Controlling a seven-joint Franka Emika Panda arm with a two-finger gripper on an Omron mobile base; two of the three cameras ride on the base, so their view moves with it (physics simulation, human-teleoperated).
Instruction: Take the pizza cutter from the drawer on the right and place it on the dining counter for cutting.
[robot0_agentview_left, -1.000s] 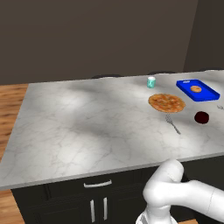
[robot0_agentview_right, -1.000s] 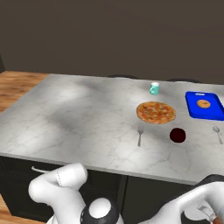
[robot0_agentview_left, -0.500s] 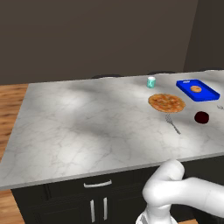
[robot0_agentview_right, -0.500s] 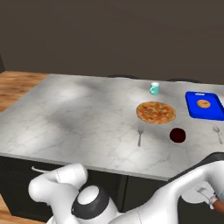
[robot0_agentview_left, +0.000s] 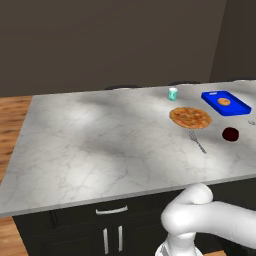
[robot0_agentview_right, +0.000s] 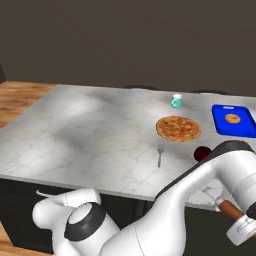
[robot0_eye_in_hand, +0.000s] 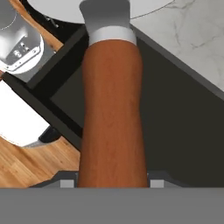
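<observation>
Pizza cutter (robot0_eye_in_hand: 113, 109) — brown wooden handle, silver collar

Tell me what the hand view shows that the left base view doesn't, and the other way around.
Hand view: the pizza cutter, its brown wooden handle between the gripper fingers, above the open dark drawer, with wood floor beside it. Left base view: the pizza, fork, teal cup, blue tray and a dark red round item. Both: the marble dining counter.
</observation>
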